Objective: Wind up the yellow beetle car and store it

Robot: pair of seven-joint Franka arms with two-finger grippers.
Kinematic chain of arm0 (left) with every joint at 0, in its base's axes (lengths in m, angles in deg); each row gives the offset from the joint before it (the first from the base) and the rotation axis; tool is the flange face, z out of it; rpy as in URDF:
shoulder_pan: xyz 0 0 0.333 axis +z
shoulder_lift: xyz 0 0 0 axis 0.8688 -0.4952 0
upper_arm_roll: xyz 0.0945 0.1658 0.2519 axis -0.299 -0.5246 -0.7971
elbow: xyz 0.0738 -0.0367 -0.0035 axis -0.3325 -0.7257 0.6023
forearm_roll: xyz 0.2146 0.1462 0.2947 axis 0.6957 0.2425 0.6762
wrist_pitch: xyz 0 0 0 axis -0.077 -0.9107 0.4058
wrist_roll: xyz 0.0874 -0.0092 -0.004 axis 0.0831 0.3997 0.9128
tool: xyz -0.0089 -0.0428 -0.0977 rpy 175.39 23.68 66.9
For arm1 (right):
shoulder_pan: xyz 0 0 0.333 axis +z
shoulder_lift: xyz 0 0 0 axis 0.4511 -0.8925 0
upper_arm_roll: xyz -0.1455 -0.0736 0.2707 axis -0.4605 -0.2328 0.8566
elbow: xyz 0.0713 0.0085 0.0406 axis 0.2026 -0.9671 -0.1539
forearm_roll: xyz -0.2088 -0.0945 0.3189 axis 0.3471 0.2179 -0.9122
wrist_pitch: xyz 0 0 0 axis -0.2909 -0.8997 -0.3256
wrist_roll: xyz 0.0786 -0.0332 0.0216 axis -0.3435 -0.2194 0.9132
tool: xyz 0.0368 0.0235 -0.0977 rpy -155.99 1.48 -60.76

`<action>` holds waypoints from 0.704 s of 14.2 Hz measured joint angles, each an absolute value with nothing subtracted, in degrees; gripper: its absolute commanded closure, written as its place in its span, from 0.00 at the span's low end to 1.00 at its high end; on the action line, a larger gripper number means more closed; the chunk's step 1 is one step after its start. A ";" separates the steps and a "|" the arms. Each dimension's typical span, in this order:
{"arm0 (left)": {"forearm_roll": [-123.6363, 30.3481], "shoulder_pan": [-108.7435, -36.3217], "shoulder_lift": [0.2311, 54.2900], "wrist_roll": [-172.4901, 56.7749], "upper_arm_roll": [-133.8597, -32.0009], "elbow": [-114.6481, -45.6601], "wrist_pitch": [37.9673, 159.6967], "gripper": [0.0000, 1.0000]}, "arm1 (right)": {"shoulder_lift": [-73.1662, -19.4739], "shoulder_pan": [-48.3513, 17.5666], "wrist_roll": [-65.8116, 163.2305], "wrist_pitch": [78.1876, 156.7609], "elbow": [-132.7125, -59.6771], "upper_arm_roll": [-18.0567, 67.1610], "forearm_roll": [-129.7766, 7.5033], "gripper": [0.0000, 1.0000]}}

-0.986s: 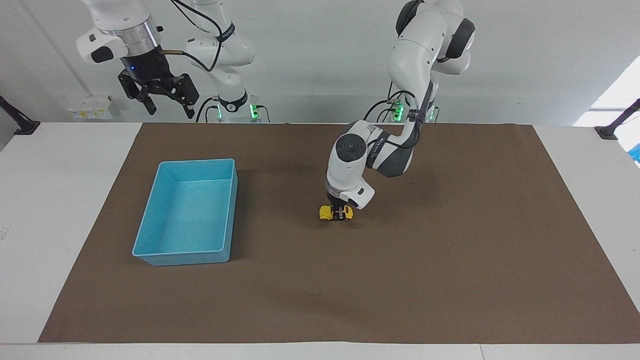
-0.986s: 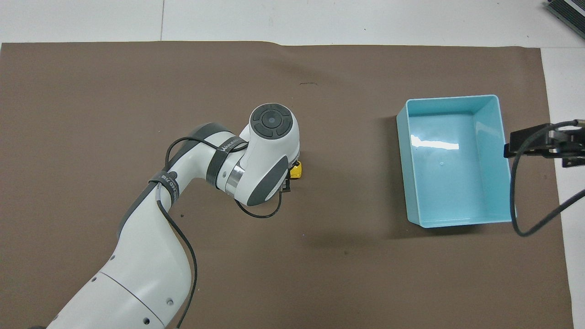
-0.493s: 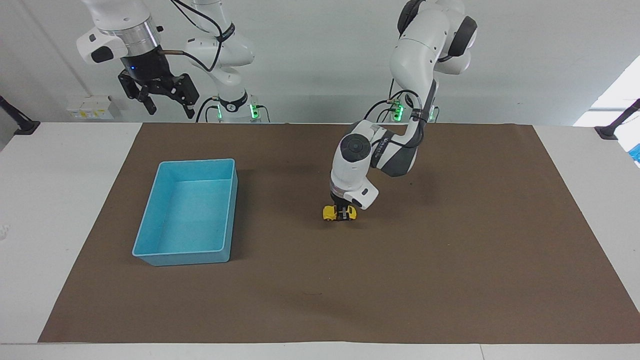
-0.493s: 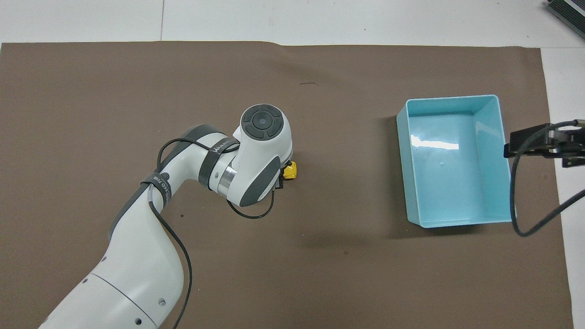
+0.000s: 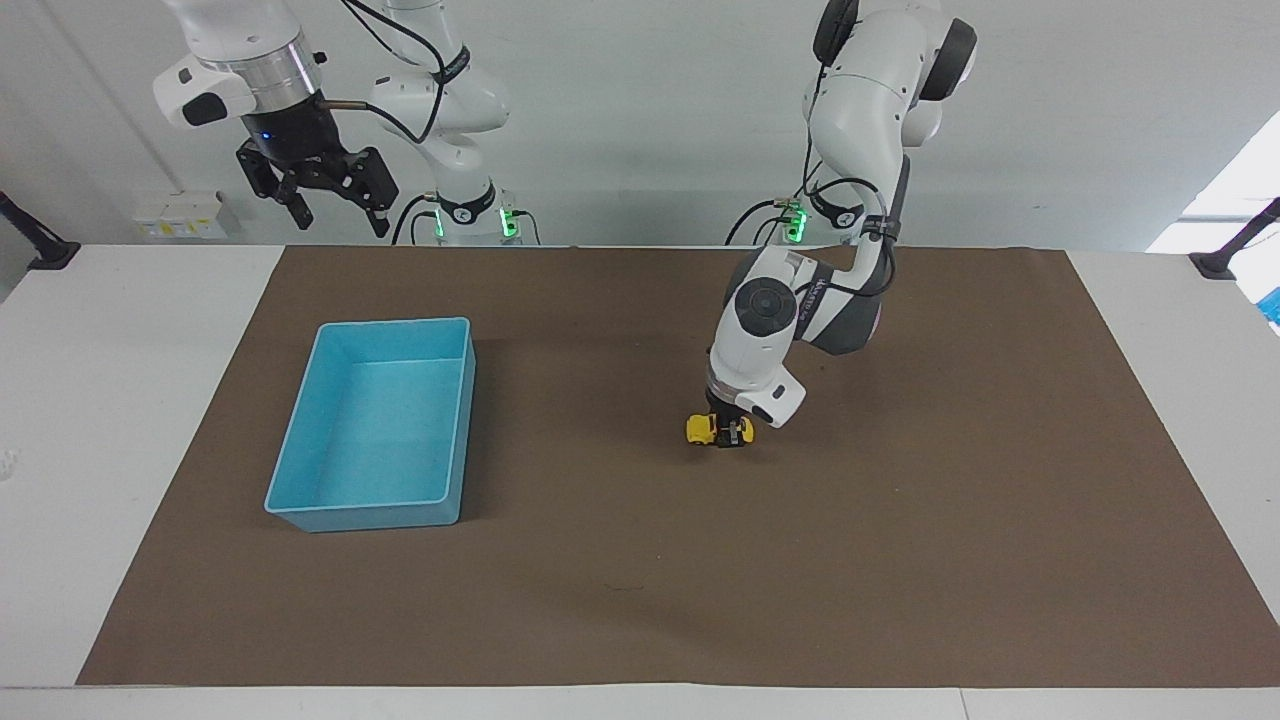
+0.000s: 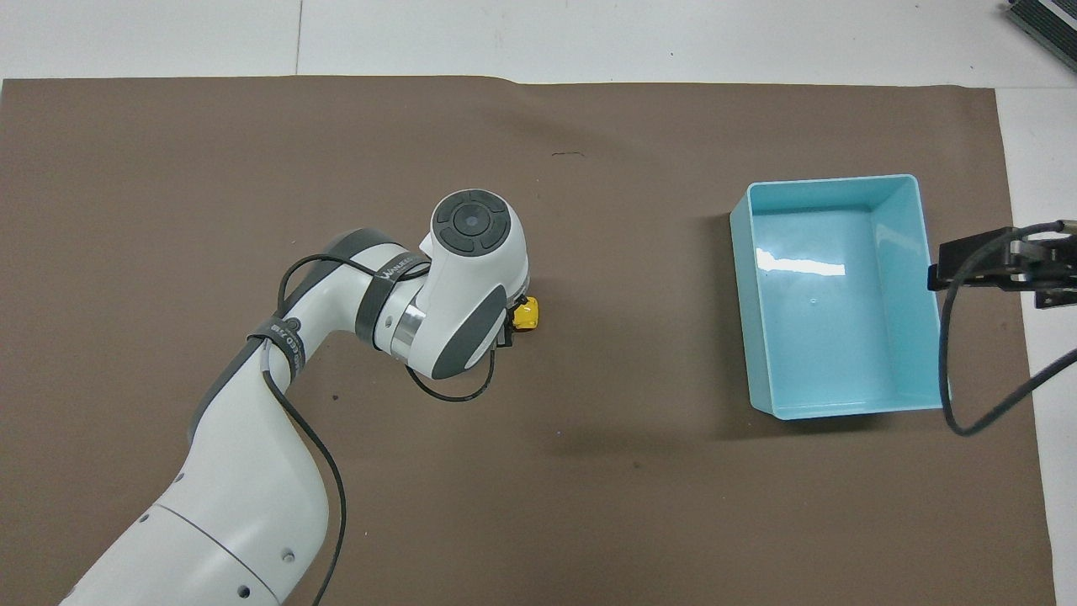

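You have a mat (image 5: 900, 560) spread over the counter (image 5: 120, 400). On it, toward the right arm's end, sits the bin (image 5: 300, 505), with nothing in it. Near the mat's middle, well apart from the bin, the yellow beetle car (image 5: 705, 430) rests on the mat, with the left gripper (image 5: 733, 432) down on it. The right gripper (image 5: 335, 212) hangs high over the counter's edge at its own end.

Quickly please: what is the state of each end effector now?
Left end effector: closed on the yellow beetle car, low on the mat.
Right end effector: open, empty, raised, waiting.
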State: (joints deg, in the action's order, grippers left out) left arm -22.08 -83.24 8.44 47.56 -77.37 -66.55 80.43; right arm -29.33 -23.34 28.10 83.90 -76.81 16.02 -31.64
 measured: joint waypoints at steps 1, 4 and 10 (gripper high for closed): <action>-22.06 -82.71 8.60 47.00 -77.37 -66.78 80.25 0.77 | -29.32 -23.34 28.10 83.90 -76.80 16.02 -31.64 0.00; -21.96 -82.33 8.68 46.59 -77.36 -66.90 80.08 0.72 | -29.33 -23.34 28.10 83.90 -76.81 16.02 -31.64 0.00; -18.92 -82.30 7.84 46.40 -77.76 -67.04 80.49 0.00 | -29.32 -23.34 28.10 83.90 -76.81 16.02 -31.64 0.00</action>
State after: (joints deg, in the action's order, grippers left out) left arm -18.92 -82.30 7.84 46.40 -77.76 -67.04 80.49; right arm -29.32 -23.34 28.10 83.90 -76.81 16.02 -31.64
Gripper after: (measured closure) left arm 0.282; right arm 0.000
